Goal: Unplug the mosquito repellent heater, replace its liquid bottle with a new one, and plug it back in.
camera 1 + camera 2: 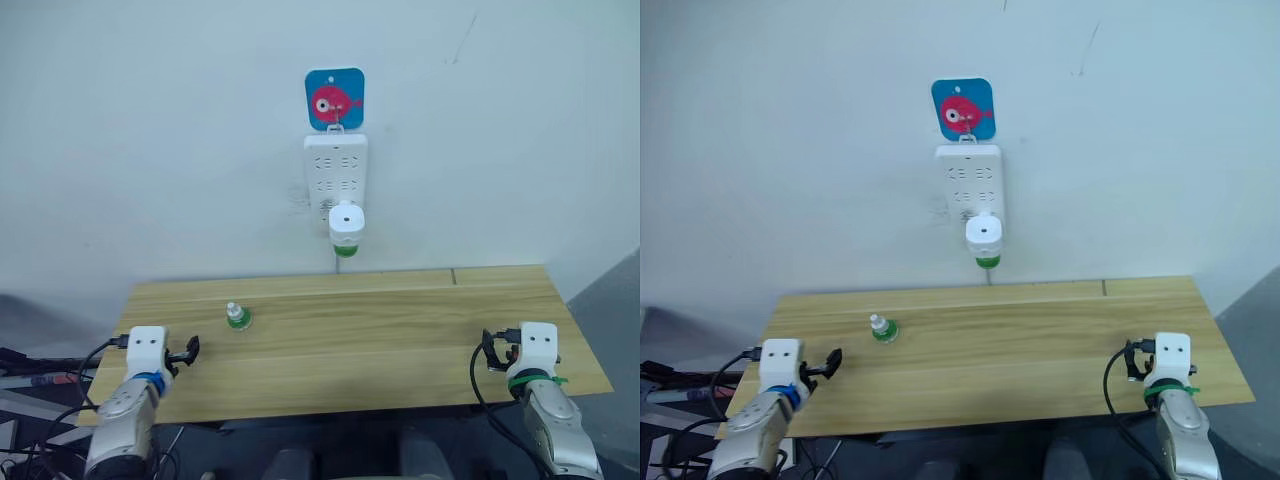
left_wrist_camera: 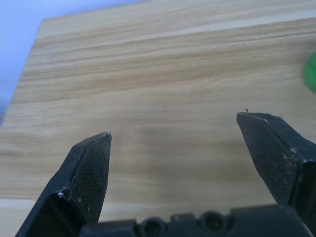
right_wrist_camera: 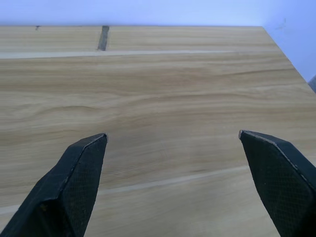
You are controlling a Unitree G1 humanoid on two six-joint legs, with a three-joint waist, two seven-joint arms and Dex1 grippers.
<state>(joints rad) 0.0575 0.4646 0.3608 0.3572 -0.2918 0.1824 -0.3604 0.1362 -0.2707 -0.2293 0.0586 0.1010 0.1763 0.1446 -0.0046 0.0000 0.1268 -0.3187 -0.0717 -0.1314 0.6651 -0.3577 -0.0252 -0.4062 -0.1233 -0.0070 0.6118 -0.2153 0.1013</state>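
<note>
One heater (image 1: 346, 224) plugged into socket strip (image 1: 335, 165); one bottle (image 1: 237, 316) on table (image 1: 400, 330). Left pincer (image 2: 173, 131), right pincer (image 3: 173, 136): spread wide, empty. No legible writing.

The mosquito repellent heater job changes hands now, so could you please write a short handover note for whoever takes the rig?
Left gripper: open, empty, over the table's left front.
Right gripper: open, empty, over its right front.
The mosquito repellent heater is plugged into the wall socket strip, a green-based bottle under it.
The spare bottle stands on the table nearer the left gripper.
Done: nothing visible. Left: unplug, swap bottles, replug.
</note>
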